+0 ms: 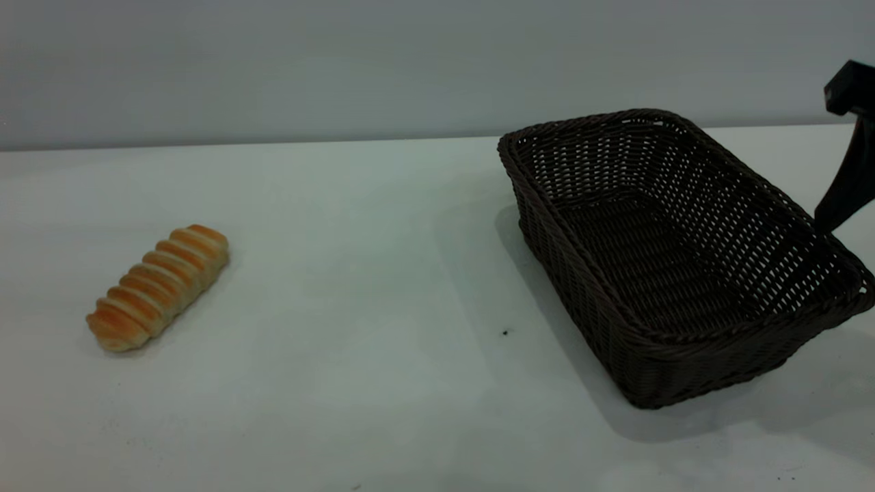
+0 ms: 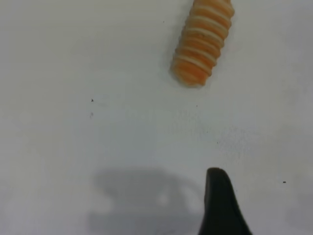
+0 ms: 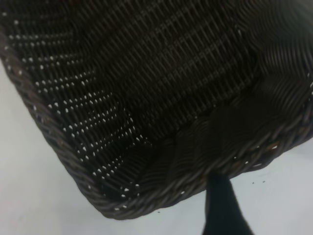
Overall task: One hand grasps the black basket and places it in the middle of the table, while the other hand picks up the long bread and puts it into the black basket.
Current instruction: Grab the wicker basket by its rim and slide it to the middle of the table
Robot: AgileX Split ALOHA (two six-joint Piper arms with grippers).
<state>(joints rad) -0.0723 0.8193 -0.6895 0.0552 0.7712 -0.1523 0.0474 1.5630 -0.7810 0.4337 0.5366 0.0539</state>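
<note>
Only one long bread (image 1: 157, 287), one black basket (image 1: 677, 260); both grippers' openings cannot be told.

Right gripper (image 1: 847, 171): matte black, angular block above, one long finger (image 3: 222, 205) tapering to a narrow tip. Left gripper finger (image 2: 220, 203): same black, smooth, round-tipped. No markings visible.

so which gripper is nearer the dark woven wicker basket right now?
Right. The right gripper is at the dark woven wicker basket, at its rim. The left gripper hovers over bare table near the ridged golden bread roll.
</note>
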